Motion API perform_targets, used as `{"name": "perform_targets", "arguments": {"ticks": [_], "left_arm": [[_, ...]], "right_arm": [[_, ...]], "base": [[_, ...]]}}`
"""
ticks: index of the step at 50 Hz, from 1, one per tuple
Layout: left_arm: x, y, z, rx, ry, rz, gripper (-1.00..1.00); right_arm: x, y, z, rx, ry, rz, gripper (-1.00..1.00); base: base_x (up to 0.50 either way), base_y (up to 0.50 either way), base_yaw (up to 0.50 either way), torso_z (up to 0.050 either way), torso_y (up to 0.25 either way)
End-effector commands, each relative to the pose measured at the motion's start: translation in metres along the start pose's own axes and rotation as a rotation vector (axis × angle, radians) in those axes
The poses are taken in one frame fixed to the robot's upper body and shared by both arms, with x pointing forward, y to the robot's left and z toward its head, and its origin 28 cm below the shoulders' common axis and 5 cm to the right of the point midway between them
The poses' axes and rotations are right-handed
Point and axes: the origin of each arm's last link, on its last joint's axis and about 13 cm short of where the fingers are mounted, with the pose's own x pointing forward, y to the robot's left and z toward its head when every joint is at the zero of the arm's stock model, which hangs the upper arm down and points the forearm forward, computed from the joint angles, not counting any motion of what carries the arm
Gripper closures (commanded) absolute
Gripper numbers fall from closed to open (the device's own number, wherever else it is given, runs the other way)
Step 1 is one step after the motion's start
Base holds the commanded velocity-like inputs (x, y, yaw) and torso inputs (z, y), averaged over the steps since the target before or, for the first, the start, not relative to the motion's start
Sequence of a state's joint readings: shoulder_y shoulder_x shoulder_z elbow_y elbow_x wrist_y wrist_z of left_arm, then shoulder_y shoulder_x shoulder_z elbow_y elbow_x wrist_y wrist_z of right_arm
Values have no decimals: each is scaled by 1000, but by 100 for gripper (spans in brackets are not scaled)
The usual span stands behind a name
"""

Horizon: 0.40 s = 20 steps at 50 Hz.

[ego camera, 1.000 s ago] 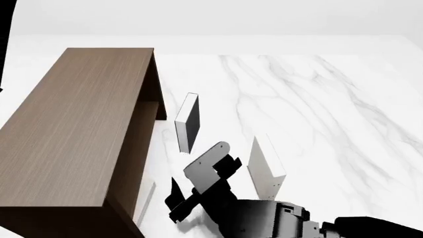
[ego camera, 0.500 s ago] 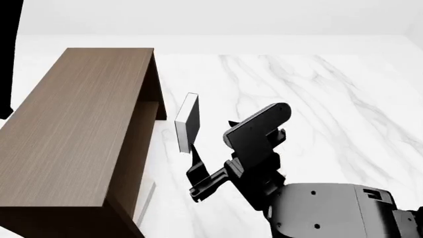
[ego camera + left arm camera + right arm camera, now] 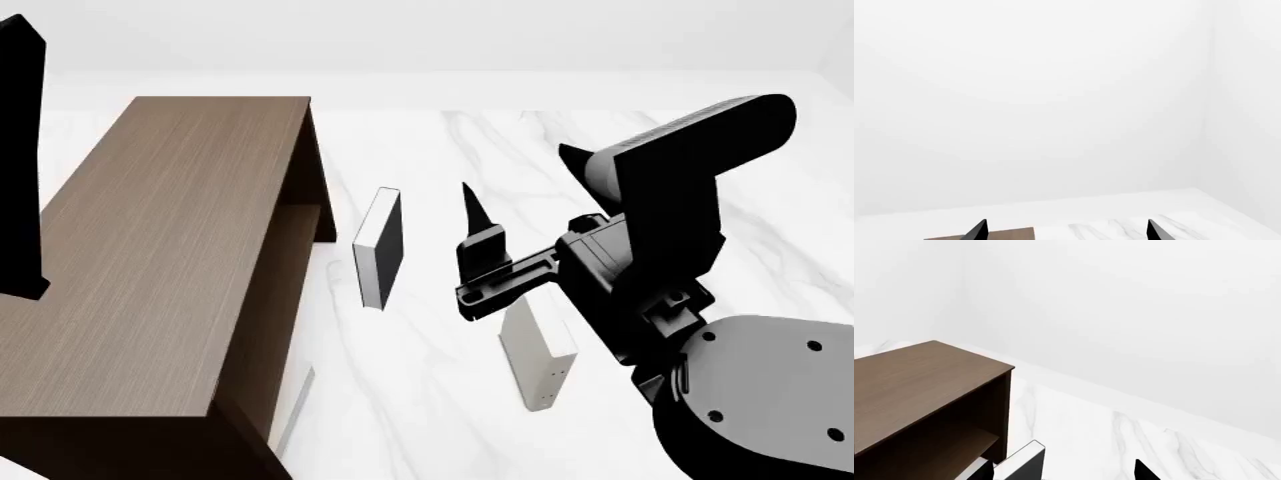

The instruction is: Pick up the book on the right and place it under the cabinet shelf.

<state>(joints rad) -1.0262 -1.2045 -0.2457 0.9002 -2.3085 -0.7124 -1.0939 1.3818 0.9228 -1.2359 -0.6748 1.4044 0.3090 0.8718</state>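
Here the book on the right [image 3: 538, 352] stands upright on the marble worktop [image 3: 694, 180], pale cover and spine showing, well apart from the cabinet [image 3: 147, 260] and on the far side of the second book from it. That second book [image 3: 379, 247], dark-faced with a pale edge, also stands upright, between the right-hand book and the cabinet's open side; in the right wrist view its top edge [image 3: 1021, 460] shows close below the camera. The space under the cabinet shelf [image 3: 304, 225] holds neither of these two books as far as the head view shows, though a thin pale thing [image 3: 296, 400] lies on the worktop at the cabinet's near foot and I cannot tell what it is. The right hand [image 3: 470, 250] hangs in the air above and between the two books, touching neither; its fingers look spread, with two dark tips [image 3: 1142, 471] showing wide apart at the edge of the right wrist view and nothing between them. The left hand [image 3: 1066, 231] is raised beside the cabinet top, its two tips likewise parted and empty, pointing off toward the bare wall. By my reading, the reach for the right-hand book is in hand, not the carry. The next move calls for bringing the right hand down over that book, lined up across its thin width, without knocking the neighbouring book.
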Motion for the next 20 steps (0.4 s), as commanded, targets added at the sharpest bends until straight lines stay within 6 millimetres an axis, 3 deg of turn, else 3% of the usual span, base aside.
{"name": "perform_targets", "arguments": {"ticks": [1,20], "left_arm": [[-4,2,-9,-12,-3,29,-100],[-10,7,-16,-13,-16,68,-100]], "right_arm": [[-12,-18,15,19,-54,-84,-100],[-22,-52,26,66,-103,-255,-100]], "base": [[0,0,0,0,0],[0,0,0,0,0]]}}
